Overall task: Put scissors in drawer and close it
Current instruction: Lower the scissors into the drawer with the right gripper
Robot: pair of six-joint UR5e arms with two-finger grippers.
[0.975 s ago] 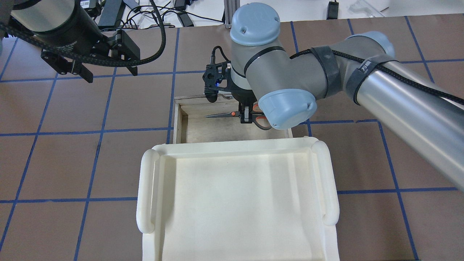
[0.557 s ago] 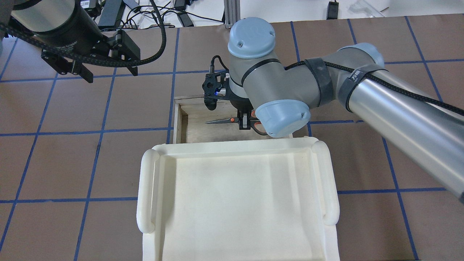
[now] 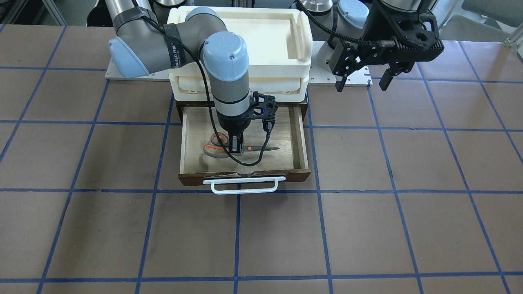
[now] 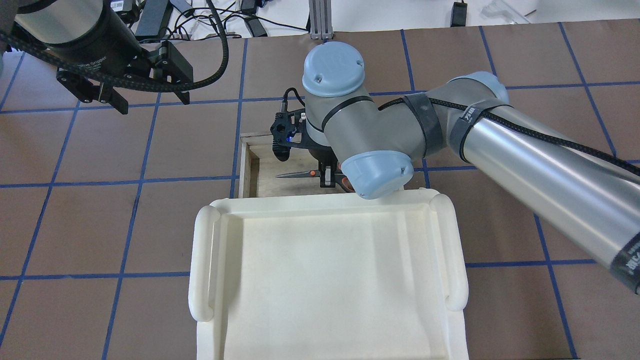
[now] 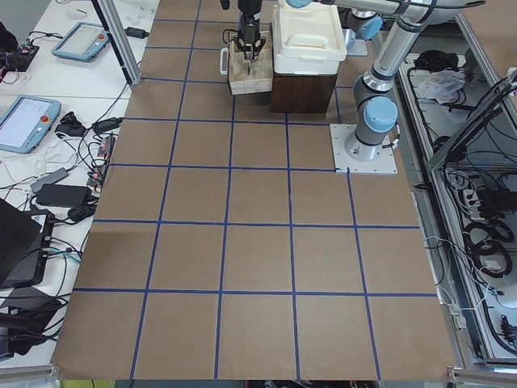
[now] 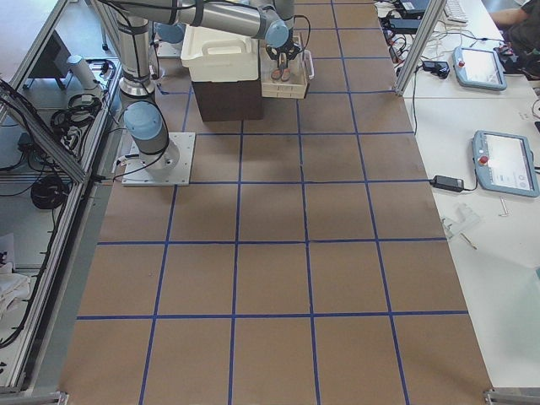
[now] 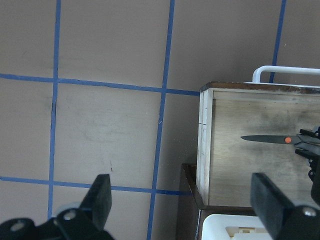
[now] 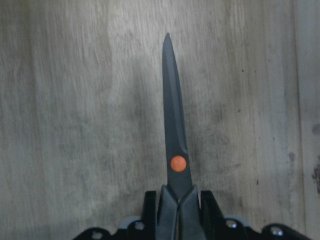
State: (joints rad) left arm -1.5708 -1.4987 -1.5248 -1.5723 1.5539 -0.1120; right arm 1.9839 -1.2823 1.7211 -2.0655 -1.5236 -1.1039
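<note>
The drawer (image 3: 301, 141) is pulled open, with a pale plywood floor, a dark front and a white bar handle (image 3: 245, 187). My right gripper (image 3: 236, 149) reaches down into it and is shut on the scissors (image 3: 261, 148) just behind the orange pivot. The handles (image 3: 213, 152) point to the robot's right and the blades to its left. In the right wrist view the blades (image 8: 175, 120) hang just over the drawer floor; I cannot tell if they touch. In the overhead view the scissors (image 4: 295, 174) lie under the right gripper (image 4: 327, 178). My left gripper (image 4: 152, 102) is open and empty, high to the drawer's left.
The cream-white tray unit (image 4: 200, 260) sits on the dark cabinet above the drawer's back. The left wrist view shows the drawer's side wall (image 7: 205, 145), the scissors (image 7: 272, 139) and brown table with blue tape lines. The right arm's wrist hangs over the drawer's right part.
My right arm has moved down and slightly to the robot's left, carrying the scissors deeper into the drawer. The left arm has not moved.
</note>
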